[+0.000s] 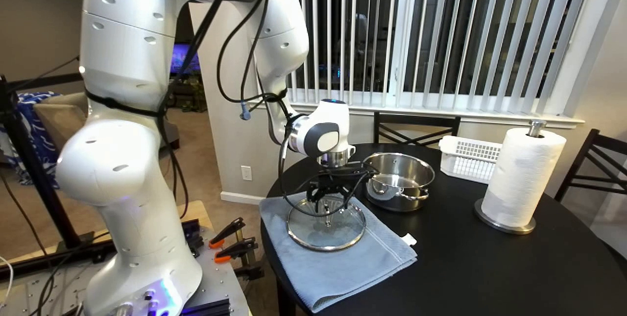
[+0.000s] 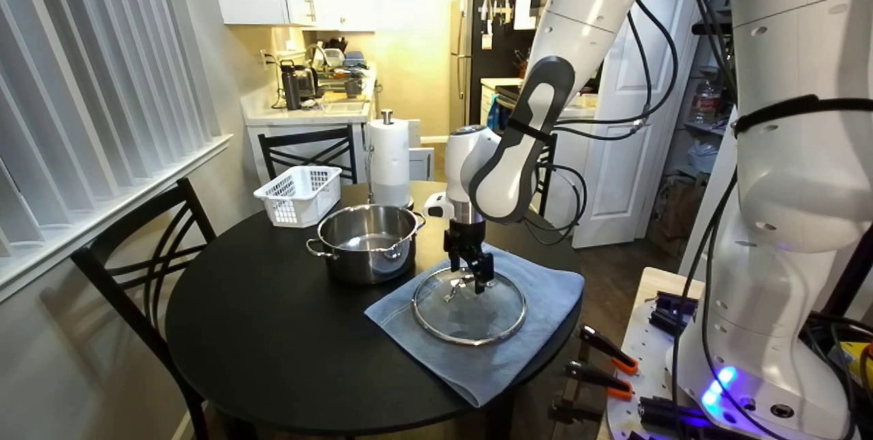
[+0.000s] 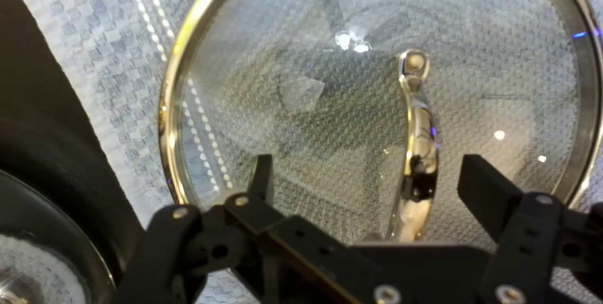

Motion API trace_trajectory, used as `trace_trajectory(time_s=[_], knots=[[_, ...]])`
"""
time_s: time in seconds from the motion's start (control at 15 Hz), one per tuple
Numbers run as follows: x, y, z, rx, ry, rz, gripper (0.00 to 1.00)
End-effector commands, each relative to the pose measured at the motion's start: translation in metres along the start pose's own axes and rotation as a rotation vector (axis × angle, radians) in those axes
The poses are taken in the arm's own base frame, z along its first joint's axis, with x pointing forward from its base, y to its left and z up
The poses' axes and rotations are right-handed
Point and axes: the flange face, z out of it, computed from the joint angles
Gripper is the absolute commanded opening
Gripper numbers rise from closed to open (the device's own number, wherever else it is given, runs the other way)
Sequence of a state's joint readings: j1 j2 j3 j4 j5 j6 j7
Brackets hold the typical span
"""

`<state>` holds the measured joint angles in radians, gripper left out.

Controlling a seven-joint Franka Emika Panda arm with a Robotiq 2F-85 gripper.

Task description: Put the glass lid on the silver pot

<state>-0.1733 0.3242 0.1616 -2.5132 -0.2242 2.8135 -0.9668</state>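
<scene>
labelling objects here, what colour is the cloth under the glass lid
Greyish blue; the cloth shows best in an exterior view.

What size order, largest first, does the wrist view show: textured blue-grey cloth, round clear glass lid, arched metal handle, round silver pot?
1. Blue-grey cloth
2. Glass lid
3. Metal handle
Unsure: silver pot, mostly out of frame.

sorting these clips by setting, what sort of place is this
Probably a home, at a dining spot near the cooking area: there's a round black table, a tall refrigerator with a silver front and black side, plus a beige upholstered seat farther back.
</scene>
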Motion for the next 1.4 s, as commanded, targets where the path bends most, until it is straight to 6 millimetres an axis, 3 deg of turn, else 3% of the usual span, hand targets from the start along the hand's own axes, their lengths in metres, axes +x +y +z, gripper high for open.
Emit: trace_trajectory(time_s=[0.0, 0.27, 0.33, 0.4, 1.13, 1.33], knots=[[0.0, 0.005, 0.003, 0.09, 0.046, -0.075, 1.0], [-0.003, 0.012, -0.008, 0.087, 0.023, -0.082, 1.0], [-0.003, 0.014, -0.01, 0.084, 0.026, -0.083, 0.9], [-0.003, 0.015, -0.01, 0.081, 0.029, -0.087, 0.73], [0.0, 0.008, -0.012, 0.097, 0.017, -0.103, 0.01], [-0.002, 0.005, -0.022, 0.054, 0.01, -0.093, 0.0]])
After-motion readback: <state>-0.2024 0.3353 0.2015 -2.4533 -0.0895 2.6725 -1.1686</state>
